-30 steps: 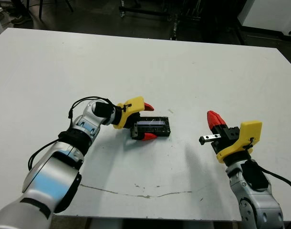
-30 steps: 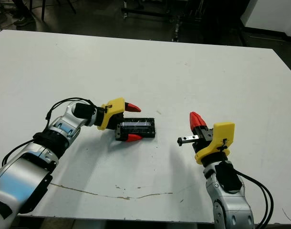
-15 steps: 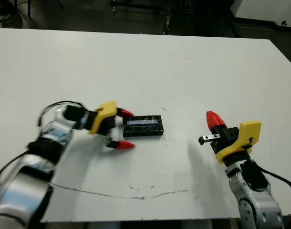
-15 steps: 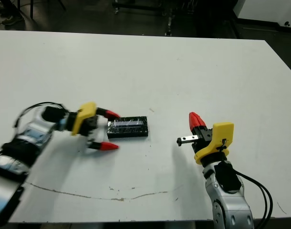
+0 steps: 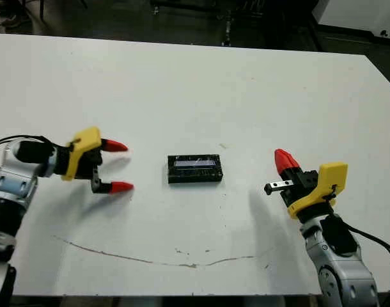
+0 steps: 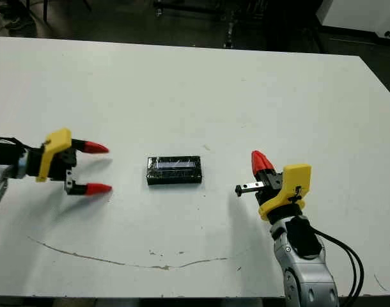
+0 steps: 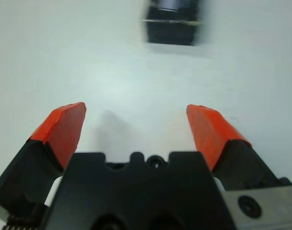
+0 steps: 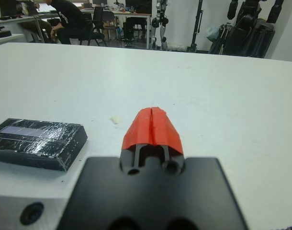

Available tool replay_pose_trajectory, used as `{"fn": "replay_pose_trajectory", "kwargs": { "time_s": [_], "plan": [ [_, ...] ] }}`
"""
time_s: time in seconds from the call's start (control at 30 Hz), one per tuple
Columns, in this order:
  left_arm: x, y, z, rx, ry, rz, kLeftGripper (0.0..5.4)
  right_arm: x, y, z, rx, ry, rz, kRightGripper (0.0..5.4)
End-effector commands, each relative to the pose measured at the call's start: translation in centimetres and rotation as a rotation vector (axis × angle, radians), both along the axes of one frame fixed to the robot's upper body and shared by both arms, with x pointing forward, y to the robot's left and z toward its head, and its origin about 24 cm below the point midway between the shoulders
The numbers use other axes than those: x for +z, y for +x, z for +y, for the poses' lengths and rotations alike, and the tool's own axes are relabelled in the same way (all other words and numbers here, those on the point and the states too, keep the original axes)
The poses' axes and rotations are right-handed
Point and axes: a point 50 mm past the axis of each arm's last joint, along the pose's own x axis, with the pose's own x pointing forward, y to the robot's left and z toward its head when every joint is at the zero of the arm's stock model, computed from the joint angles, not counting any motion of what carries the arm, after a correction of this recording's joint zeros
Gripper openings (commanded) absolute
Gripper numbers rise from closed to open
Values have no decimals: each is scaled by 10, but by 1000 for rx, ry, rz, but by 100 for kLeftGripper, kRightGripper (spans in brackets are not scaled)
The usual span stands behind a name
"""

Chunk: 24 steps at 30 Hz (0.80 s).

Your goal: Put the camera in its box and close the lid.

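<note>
- Left eye view shows us the lid [image 5: 195, 169] lying flat on the tabletop [image 5: 201, 83], its pale stripe facing up, midway between our two arms and touching neither.
- We judge the lid is already seated over the box, since no white tray and no camera show anywhere; both are presumably underneath, though we cannot see them.
- So the closing step looks done or nearly done, and what we would want next is only a check that the cover sits square, with a light press if it does not.
- Our left gripper [image 5: 116, 166] is spread wide, its two red fingers well parted, holding nothing and well apart from the lid.
- Our right gripper [image 8: 151, 126] has its red tips pressed together on nothing, hovering near the lid's other end without contact.
- A person sits at a desk beyond the tabletop in the right wrist view.
</note>
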Motion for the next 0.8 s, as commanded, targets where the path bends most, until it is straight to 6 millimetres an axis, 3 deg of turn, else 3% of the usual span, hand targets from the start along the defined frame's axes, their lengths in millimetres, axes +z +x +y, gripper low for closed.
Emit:
{"fn": "replay_pose_trajectory", "kwargs": {
  "time_s": [0.03,0.2,0.4,0.57,0.8],
  "plan": [
    [6,-3,3,139,-64,-57,538,-3,-2,-4,-17,-11,15,0],
    [22,-9,-21,339,-260,-229,510,-3,-2,-3,-22,-7,17,0],
    [38,-21,-63,347,-465,-356,422,-4,-1,-3,-23,-5,19,0],
    [41,-28,-95,304,-596,-353,349,-3,-1,-3,-22,-15,16,0],
    [30,-34,-132,350,-618,-270,242,-2,1,-3,-21,-5,11,0]
  ]
}}
